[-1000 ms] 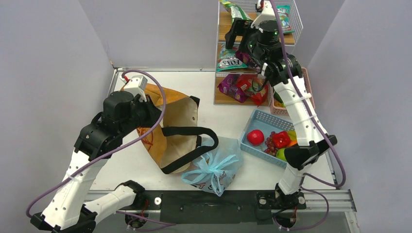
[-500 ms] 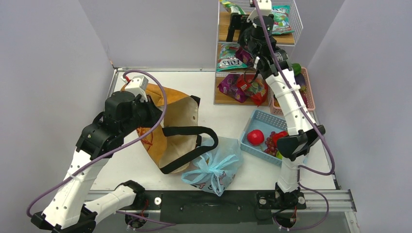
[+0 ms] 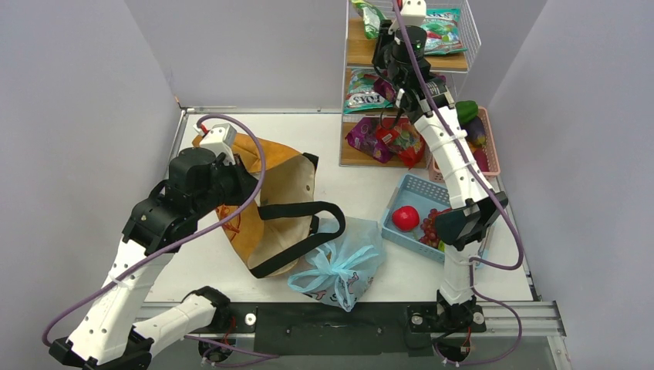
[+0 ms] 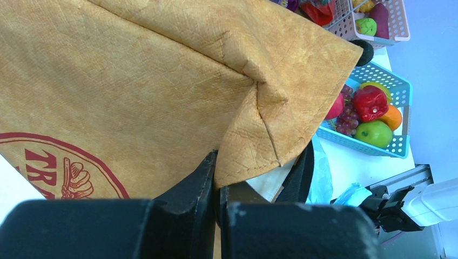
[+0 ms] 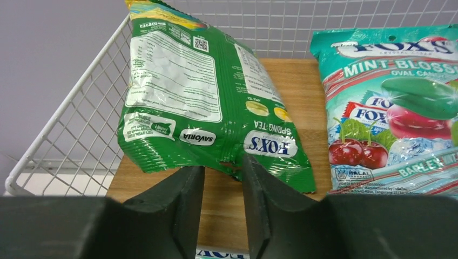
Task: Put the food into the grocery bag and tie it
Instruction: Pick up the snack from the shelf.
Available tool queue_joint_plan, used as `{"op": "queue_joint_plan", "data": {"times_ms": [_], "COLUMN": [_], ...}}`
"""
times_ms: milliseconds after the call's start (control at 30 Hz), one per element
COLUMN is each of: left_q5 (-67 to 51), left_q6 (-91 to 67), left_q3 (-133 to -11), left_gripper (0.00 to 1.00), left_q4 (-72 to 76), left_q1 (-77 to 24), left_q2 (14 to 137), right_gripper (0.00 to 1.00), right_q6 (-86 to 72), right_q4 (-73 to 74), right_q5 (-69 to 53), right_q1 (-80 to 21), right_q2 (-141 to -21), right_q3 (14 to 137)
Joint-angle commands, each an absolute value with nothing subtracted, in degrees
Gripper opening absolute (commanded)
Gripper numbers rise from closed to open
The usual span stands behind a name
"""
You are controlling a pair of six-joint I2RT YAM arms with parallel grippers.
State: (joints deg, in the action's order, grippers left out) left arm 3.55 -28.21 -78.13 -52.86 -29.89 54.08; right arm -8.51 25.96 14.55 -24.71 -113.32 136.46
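The right hand [image 5: 221, 168] is reaching onto the top shelf [image 5: 291, 81], its fingers standing narrowly apart on either side of the bottom edge of a green sweet packet [image 5: 200, 91]. Whether it is actually gripping, I cannot tell. The left hand [image 4: 217, 174] is pinching the rim of the tan tote [image 4: 135, 81], fingers closed on it. The blue plastic bag [image 3: 339, 266] is lying on the surface [image 3: 324, 146] just beside the tote, its handles looking bunched. The fruit [image 3: 406, 218] is sitting in the blue basket [image 3: 416, 187]. The likely risks are a thin edge hold slipping, the packet snagging on the wire rack [image 5: 69, 97], and neither hand holding the plastic bag open.
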Motion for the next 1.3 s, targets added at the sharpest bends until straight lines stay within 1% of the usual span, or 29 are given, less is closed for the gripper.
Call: {"op": "queue_joint_plan", "data": {"times_ms": [0, 33, 67, 100, 133, 400, 633, 1067, 1267], "left_q5": [2.56, 2.51, 2.47, 2.47, 2.55, 2.36, 1.82, 1.95, 4.14], "left_q6": [-29.13, -29.20, -29.29, -29.32, -29.41, -29.87, -30.07, -29.18, -27.77], "left_q3": [-77.43, -77.43, -77.34, -77.26, -77.19, -77.36, -78.21, -79.81, -82.60], "left_gripper": [0.00, 0.00, 0.00, 0.00, 0.00, 0.00, 0.00, 0.00, 0.00], "left_q4": [-50.95, -50.92, -50.85, -50.87, -50.82, -50.47, -49.68, -48.80, -49.48], "left_q1": [-29.53, -29.53, -29.53, -29.53, -29.53, -29.53, -29.53, -29.53, -28.88], "left_q2": [53.37, 53.32, 53.14, 52.99, 52.91, 52.47, 52.69, 54.18, 56.77], "right_gripper": [0.18, 0.11, 0.08, 0.02, 0.00, 0.00, 0.00, 0.00, 0.00], "right_q6": [-8.19, -8.14, -8.30, -8.45, -8.73, -11.46, -13.97, -21.27, -26.67], "right_q4": [20.27, 20.11, 19.81, 19.66, 19.55, 19.16, 18.04, 20.39, 20.48], "right_q5": [15.84, 15.89, 15.94, 15.61, 15.28, 10.00, 5.87, -7.38, -15.96], "right_q1": [-24.30, -24.28, -24.26, -24.30, -24.27, -24.37, -24.46, -26.78, -27.58], "right_q2": [-111.65, -111.34, -111.09, -110.61, -110.28, -104.82, -97.97, -85.48, -80.07], "right_q3": [137.53, 137.58, 137.62, 137.63, 137.59, 136.35, 131.17, 121.59, 116.15]}}
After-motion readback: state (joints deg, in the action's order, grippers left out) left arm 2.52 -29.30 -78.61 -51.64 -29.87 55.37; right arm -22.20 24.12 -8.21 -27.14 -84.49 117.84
